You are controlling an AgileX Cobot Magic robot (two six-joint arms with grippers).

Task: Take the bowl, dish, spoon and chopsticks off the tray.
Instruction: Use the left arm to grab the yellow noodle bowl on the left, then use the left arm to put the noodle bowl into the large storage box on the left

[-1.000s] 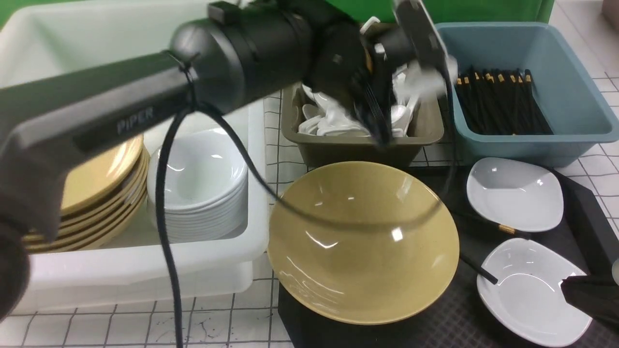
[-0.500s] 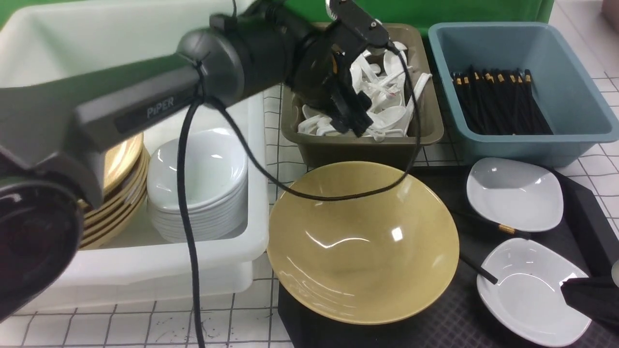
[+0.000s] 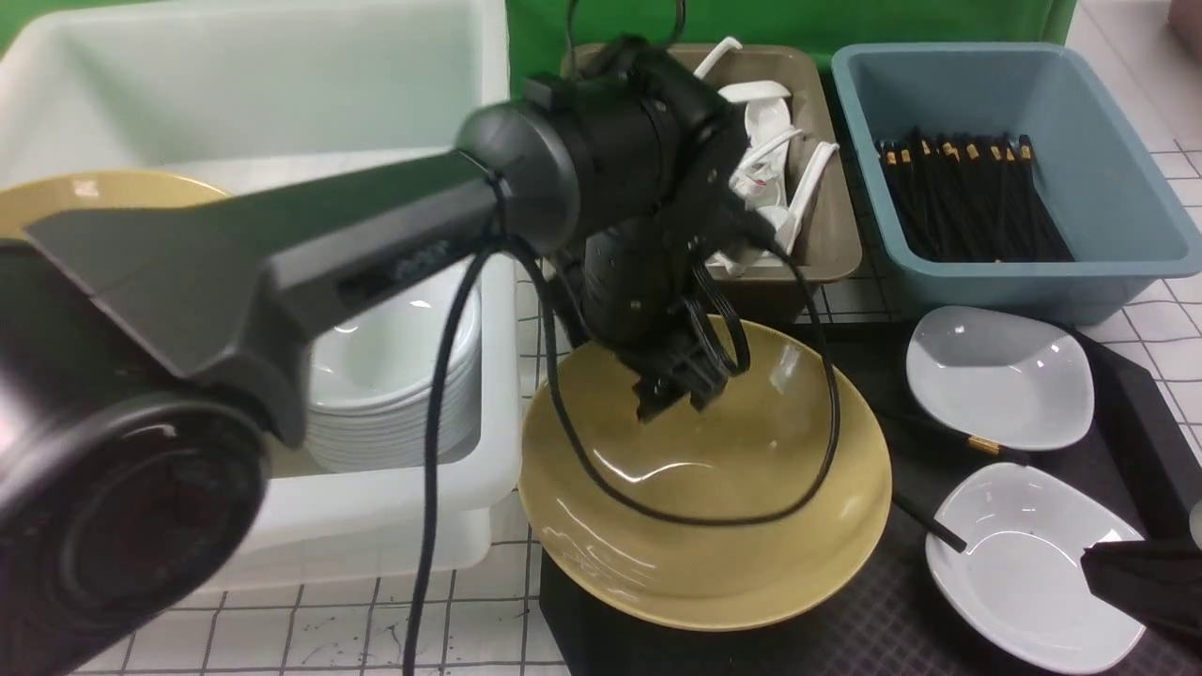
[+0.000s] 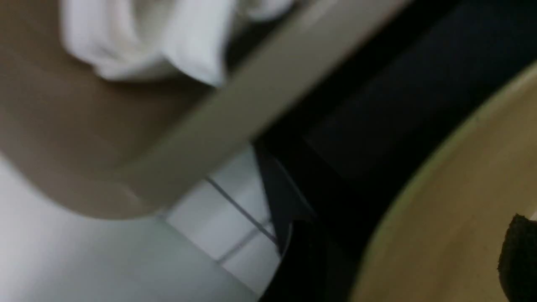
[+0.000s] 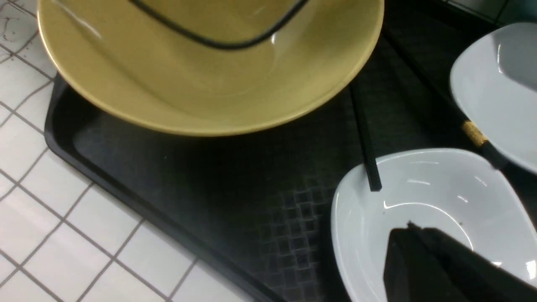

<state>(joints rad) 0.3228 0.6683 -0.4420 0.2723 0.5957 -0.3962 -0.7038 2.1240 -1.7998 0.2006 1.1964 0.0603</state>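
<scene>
The mustard-yellow bowl (image 3: 714, 573) sits on the left of the black tray (image 3: 845, 620). My left gripper (image 3: 676, 402) is open and empty, pointing down just above the bowl's far inner side; one of its fingers (image 4: 520, 256) shows over the bowl (image 4: 440, 230). Two white dishes (image 3: 1000, 376) (image 3: 1014, 573) lie on the tray's right. The black chopsticks (image 3: 930, 528) lie between the bowl and the dishes, one tip resting on the near dish (image 5: 423, 197). My right gripper (image 5: 405, 239) is shut and empty above that near dish. No spoon shows on the tray.
An olive-brown tub (image 3: 826, 235) holding several white spoons (image 3: 765, 141) stands behind the tray. A blue tub (image 3: 1108, 244) of black chopsticks is at the back right. A large white tub (image 3: 282, 507) at the left holds stacked yellow bowls and white dishes.
My left arm has swung from above the spoon tub back and down; its gripper now hangs over the yellow bowl. The right gripper has not moved.
</scene>
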